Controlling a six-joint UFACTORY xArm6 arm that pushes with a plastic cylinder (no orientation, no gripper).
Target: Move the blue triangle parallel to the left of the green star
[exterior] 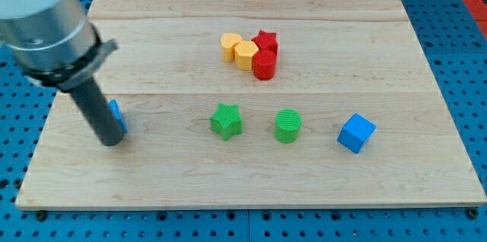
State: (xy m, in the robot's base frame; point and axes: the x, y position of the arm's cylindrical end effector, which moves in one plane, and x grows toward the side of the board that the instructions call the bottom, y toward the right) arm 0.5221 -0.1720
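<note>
Wooden board [319,173]: blue triangle [116,114] touching my tip [111,141].

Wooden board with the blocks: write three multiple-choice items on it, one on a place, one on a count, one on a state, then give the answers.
1. Where does the green star lie relative to the green cylinder?
A. At the view's left of it
B. At the view's right of it
C. Stacked on it

2. How many red blocks are on the board?
A. One
B. Two
C. Four

3. How does the blue triangle show?
A. Fully in view, far from my tip
B. Partly hidden behind the rod, next to my tip
C. Lying on the blue cube

Answers:
1. A, the star sits left of the cylinder in the same row.
2. B, a red star and a red cylinder sit in the cluster with the yellow blocks.
3. B, only its blue edge shows at the rod's right side; the blue cube is far right.
</note>
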